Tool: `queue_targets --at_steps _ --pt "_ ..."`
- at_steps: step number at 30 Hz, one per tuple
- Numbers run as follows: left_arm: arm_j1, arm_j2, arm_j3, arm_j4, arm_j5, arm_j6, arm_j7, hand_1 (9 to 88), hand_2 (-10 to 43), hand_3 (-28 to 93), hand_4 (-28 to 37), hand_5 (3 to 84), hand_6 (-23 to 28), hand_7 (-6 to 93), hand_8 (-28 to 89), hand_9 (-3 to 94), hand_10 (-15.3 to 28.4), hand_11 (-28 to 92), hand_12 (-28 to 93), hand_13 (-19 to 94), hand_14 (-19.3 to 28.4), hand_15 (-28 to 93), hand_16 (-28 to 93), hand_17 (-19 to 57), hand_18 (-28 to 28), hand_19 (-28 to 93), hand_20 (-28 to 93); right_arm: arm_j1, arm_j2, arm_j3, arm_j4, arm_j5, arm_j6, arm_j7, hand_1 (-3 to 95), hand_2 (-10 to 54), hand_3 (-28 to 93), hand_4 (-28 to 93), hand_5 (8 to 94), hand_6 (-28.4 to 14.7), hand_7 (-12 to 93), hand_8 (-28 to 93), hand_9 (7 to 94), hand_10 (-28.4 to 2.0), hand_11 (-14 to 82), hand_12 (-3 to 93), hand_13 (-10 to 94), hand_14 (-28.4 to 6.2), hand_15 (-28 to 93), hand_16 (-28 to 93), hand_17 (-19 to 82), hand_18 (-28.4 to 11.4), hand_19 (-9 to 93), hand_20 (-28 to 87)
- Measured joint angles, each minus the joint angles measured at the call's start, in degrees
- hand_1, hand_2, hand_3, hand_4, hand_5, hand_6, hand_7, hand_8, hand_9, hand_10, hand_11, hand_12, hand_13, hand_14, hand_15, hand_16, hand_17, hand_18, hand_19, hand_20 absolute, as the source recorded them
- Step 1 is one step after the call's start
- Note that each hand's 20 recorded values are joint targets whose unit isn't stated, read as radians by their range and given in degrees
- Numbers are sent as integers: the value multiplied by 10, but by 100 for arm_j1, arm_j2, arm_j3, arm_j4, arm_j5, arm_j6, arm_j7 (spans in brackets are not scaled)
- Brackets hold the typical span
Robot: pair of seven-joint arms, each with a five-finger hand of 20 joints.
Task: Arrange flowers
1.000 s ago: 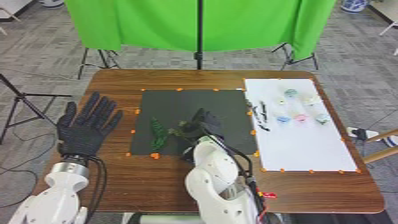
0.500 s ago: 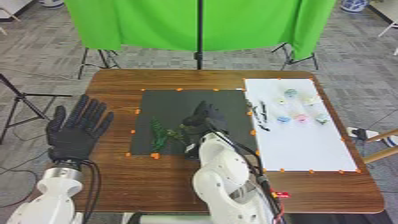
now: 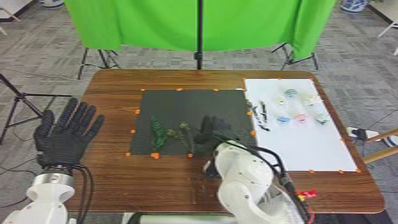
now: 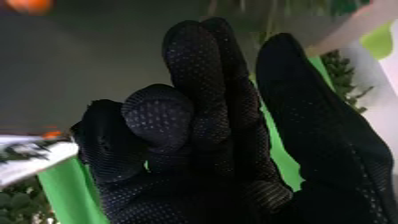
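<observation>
Leftward and nearer the robot, the left hand [image 3: 64, 139] has moved since the earlier frames, while the right hand [image 3: 211, 131] has shifted rightward, so more of a slender olive-green sprig with small tufted heads [image 3: 185, 129] can be seen.

At far left, the left hand lies over the brown wooden table [image 3: 111, 175], its black-gloved fingers straight and spread. Right of it, on the black rectangular mat [image 3: 182, 102] edged with small orange pieces [image 3: 155, 156], come a bright green leafy sprig [image 3: 157, 131], roughly upright in the head view, and then the olive-green sprig just beside it. Next is the right hand, near that sprig, over the mat's near right part. In the right wrist view the right hand [image 4: 204, 140] holds nothing that can be made out: its fingers are relaxed and close together, some bent more than others, with the thumb apart.

Farther right, dark slender pieces [image 3: 261, 116] lie along the left side of the white rectangular sheet [image 3: 306, 147]. Beyond them on the sheet sit small flower heads in blue, pale green, pink and whitish tones [image 3: 301, 118], set apart in two loose rows.
</observation>
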Motion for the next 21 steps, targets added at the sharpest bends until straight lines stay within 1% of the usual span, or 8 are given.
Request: queue_targets --at_steps 7,12,18,21 --pt "-1 3 -16 6 3 65 -24 270 135 719 -283 451 86 107 -87 396 156 156 119 306 161 348 -30 -37 157 311 181 -159 -61 -86 38 -102 -20 -81 525 -12 634 -192 772 -66 148 151 850 -155 363 307 759 -142 684 429 487 -267 932 544" --pt "1 8 -23 7 3 237 -20 270 136 721 -283 452 86 108 -87 397 157 159 119 305 162 351 -32 -38 157 313 179 -148 -207 -222 99 -244 -109 -199 526 -14 634 -190 770 -69 148 152 851 -157 361 304 756 -144 685 428 486 -268 932 541" --pt "76 0 -142 2 3 251 12 269 136 723 -283 450 84 111 -87 395 152 159 119 304 157 348 -35 -35 153 307 174 -105 -256 -262 135 -226 -135 -120 502 -30 644 -176 773 -69 154 168 856 -159 345 295 757 -144 682 421 487 -269 932 533" --pt "143 -22 -204 -4 4 251 48 269 136 723 -283 449 82 112 -87 394 150 158 120 303 155 345 -34 -34 151 305 173 -80 -201 -209 121 -145 -90 -38 456 -57 658 -159 759 -64 199 220 851 -168 343 299 754 -149 679 419 484 -273 932 534"
